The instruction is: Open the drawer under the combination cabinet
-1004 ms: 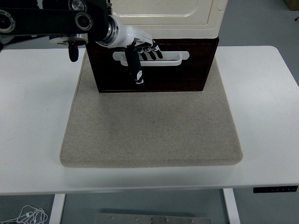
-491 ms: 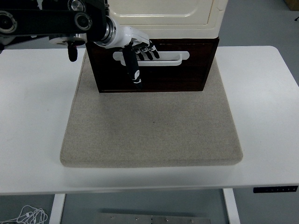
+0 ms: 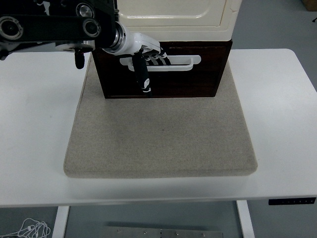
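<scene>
From my feed the drawer [image 3: 163,69] is the dark brown, almost black wooden box sitting under the cream cabinet [image 3: 176,17], at the far end of the grey felt mat [image 3: 161,134] in the middle of the white worktop [image 3: 34,124]. Its front faces me, with a long white bar handle [image 3: 171,62] running across the upper part. The front looks pretty much flush under the cabinet body, so I'd call it closed or barely cracked.

My left hand [image 3: 143,54] comes in from the left on the black arm and is right at the left part of that handle. The fingers [image 3: 158,55] are curled over the bar, looks like they're just hooked on it, not clamped, while the thumb [image 3: 142,77] hangs straight down across the drawer face below the handle.

Mat looks flat and square to the worktop edge.
</scene>
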